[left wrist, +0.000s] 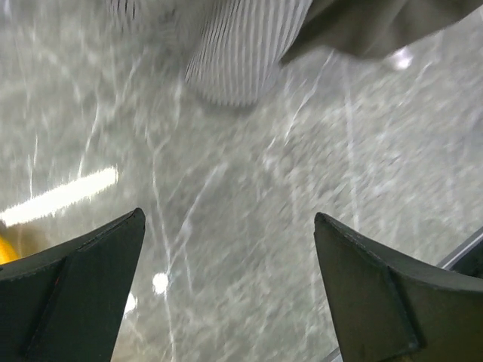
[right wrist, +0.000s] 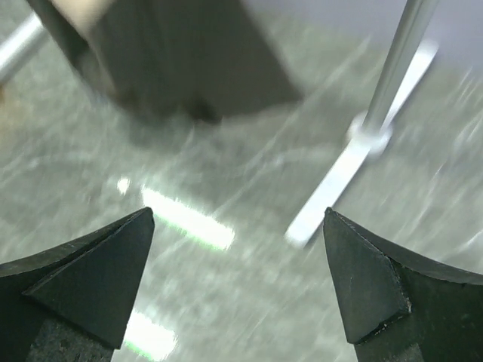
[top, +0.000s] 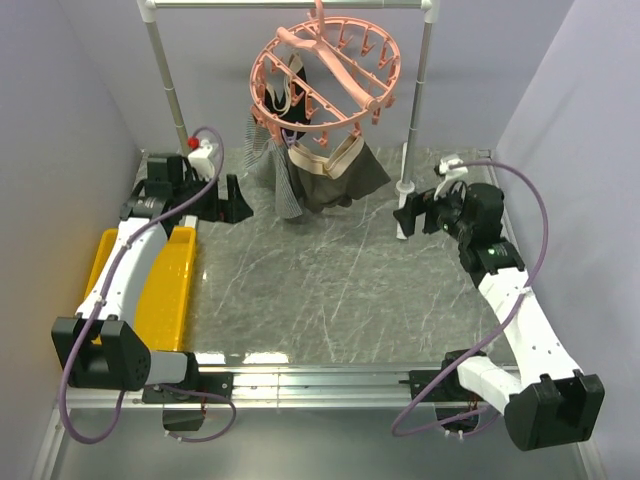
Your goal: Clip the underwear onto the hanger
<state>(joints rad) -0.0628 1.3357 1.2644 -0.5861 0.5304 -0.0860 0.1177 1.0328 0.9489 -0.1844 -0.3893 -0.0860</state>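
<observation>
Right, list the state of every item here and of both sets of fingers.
underwear, hanging from the hanger, waistband up.
hanger, hung on the white rail, tilted.
striped cloth, hanging beside the underwear.
left gripper, fingers open, holding nothing.
right gripper, fingers open, holding nothing.

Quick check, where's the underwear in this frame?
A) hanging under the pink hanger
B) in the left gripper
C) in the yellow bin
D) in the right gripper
A: the underwear hangs from the hanger with its tan waistband just below the ring, and the left gripper and right gripper are both open and empty.
</observation>
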